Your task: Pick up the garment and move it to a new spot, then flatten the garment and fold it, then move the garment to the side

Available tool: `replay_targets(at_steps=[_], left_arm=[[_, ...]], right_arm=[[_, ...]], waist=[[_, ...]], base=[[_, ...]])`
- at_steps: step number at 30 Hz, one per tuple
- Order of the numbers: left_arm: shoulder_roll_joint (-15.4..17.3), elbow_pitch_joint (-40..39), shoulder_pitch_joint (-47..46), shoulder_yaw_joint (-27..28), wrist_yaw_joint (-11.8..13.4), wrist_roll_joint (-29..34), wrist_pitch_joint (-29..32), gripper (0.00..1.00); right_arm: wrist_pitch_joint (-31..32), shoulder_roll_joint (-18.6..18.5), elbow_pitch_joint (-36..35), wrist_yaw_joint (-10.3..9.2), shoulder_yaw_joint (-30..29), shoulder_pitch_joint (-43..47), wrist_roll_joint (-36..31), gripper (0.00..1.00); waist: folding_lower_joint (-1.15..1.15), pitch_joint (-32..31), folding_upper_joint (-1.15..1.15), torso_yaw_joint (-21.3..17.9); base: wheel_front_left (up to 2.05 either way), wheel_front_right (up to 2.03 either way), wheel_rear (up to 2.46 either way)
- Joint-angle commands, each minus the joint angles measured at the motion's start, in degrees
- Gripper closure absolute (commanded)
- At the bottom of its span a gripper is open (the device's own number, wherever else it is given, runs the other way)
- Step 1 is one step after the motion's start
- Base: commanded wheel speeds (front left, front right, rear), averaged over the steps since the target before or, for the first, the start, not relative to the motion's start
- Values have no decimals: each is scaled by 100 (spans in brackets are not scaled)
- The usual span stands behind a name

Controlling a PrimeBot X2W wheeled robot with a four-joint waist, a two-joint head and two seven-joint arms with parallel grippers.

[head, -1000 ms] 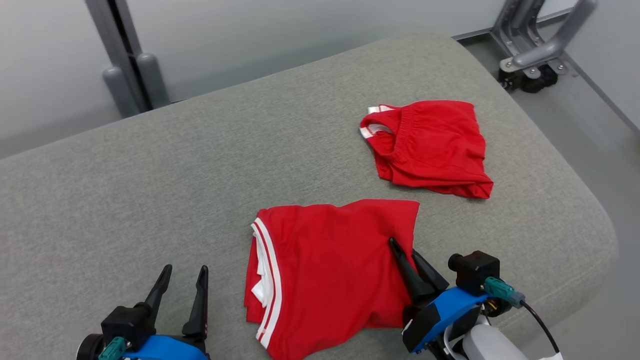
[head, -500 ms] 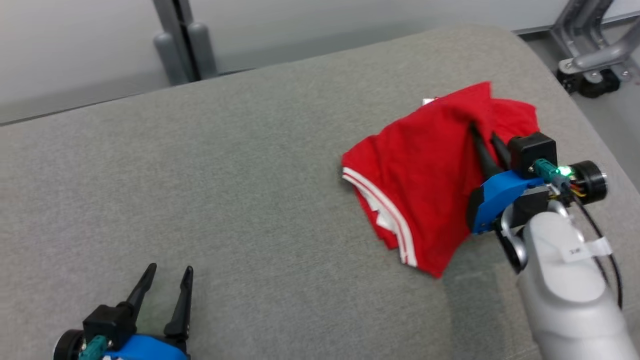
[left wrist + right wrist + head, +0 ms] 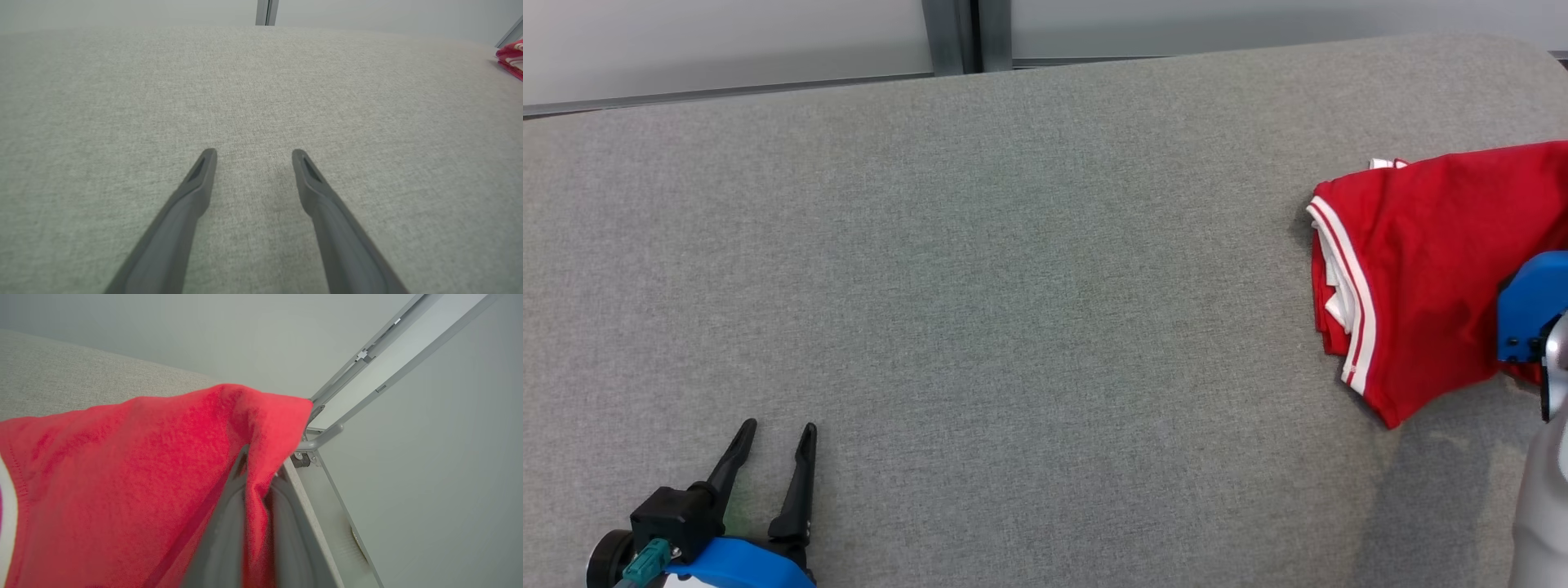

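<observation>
— Two fingers of the left gripper [image 3: 776, 427] stand spread above the grey cushion [image 3: 1013, 245].
— The right gripper [image 3: 258, 467]?
— Pinched on a fold of the red garment [image 3: 1421, 269], by the cushion's right edge. Soft, light cloth, I'd judge; it'll sag, so hold near a hem.

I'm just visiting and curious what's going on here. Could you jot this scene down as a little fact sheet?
Surface: grey cushion
Clothing: red shirt with white stripes, at the cushion's right end
Right tool: shut on the shirt's edge
Left tool: open, holding nothing, over bare cushion
</observation>
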Motion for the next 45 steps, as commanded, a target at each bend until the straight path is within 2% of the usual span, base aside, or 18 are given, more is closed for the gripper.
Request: replay_targets(at_steps=[1,2,6,9,13,17,20,24,29,37,45], left_arm=[[23,6,-46,-5,9,-22,-11,0],[27,16,-53,-12,9,-31,-11,0],[-7,38,-120,-11,9,-38,-11,0],[-53,42,-130,44,9,-31,-10,0],[-179,143,-145,284,9,62,-11,0],[-359,281,-180,572,9,213,-11,0],[-496,380,-196,752,9,324,-10,0],[-646,492,-233,944,9,495,-11,0],[-826,634,-204,1212,9,720,-10,0],[-1074,784,-90,1550,9,1160,-11,0],[-1326,733,139,1867,21,1501,-11,0]], right_arm=[[-16,-35,-128,-6,-109,31,-43,17],[-48,-34,-170,-6,-149,36,-51,0],[-427,-30,-319,-5,-334,-87,-64,0],[-778,-26,-173,-5,-340,-233,92,0],[-1607,-22,487,-4,-89,-523,561,0],[-2024,-24,1115,-4,454,-559,1417,0],[-2104,-25,1421,-4,1031,-326,2160,0],[-2107,-30,1134,-4,1756,214,3116,0],[-2110,-30,896,-4,2386,1086,3936,0],[-2112,-31,810,-4,2851,2060,4503,0],[-2112,-31,671,-4,3089,2438,4709,0]], waist=[[0,24,-1,34],[0,26,-1,41],[0,-2,-1,59],[0,-65,-1,67],[0,-259,-1,98],[0,-490,-1,205],[0,-657,-1,336],[0,-819,-1,530],[0,-1043,-1,742],[0,-1414,-1,845],[0,-1695,-1,714]], base=[[0,0,0],[0,0,0],[0,0,0],[0,0,0],[0,0,0],[0,0,0],[0,0,0],[0,0,0],[0,0,0],[0,0,0],[0,0,0]])
